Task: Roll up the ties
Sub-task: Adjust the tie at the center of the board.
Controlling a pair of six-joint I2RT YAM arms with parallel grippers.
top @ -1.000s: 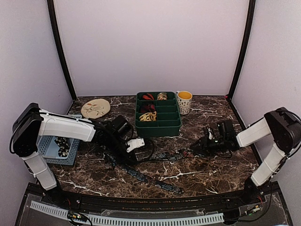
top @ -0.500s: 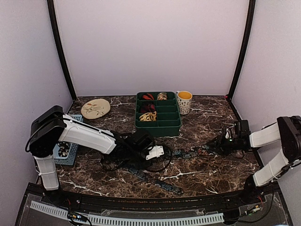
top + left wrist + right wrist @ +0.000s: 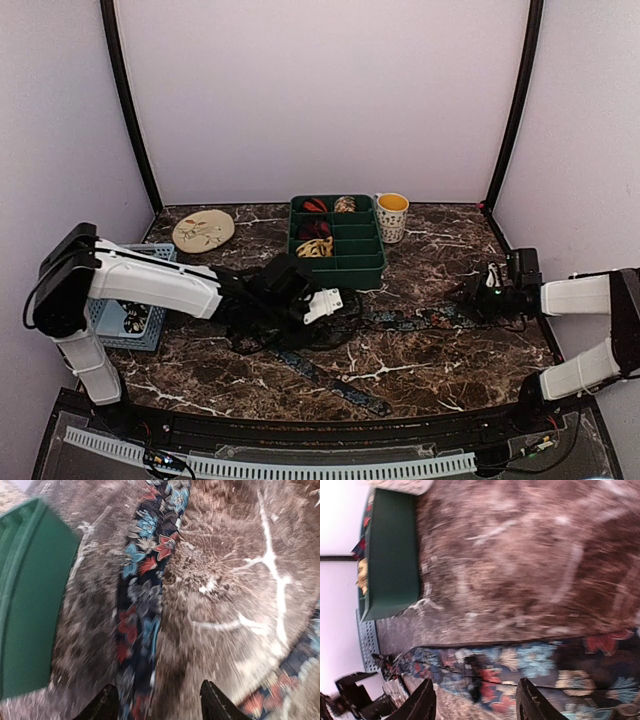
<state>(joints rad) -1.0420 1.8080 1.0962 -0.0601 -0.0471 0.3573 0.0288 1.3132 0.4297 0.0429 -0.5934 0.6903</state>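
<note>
Your left fingers [image 3: 212, 702] and right fingers [image 3: 527, 700] both hang released above the floral tie [image 3: 142, 605], stretched along the worktop [image 3: 450, 370]. Pinch one end squarely, then roll it tight and even.

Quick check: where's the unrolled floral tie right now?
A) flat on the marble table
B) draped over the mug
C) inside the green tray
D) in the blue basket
A: the floral tie lies stretched out on the marble table, in front of the green tray, with none of it inside.
</note>
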